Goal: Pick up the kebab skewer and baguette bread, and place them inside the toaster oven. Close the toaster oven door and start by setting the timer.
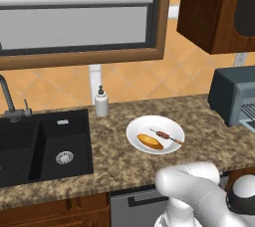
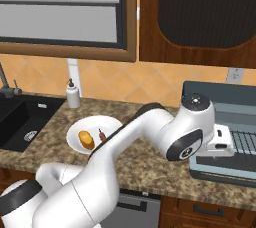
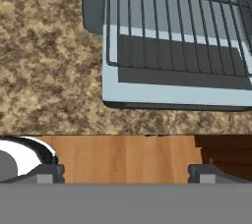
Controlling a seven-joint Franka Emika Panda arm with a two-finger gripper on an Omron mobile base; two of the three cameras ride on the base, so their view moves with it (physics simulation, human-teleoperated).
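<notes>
Speckled counter (image 1: pixel 114 156): no legible writing; gripper (image 3: pixel 126 171) spread wide in front of toaster oven (image 3: pixel 177 41).

Reaches up from the lower left of the right base view, bent at a dark-jointed elbow, forearm stretched toward the right. Wrist turned downward, hand pointing at the front edge of the counter. Gripper (image 3: pixel 126 173) wide open, two dark fingertips (image 3: pixel 47 173) set far apart, nothing between them.

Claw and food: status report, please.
Claw open, empty, in front of oven door. Skewer and bread on plate. Nothing in the way.
</notes>
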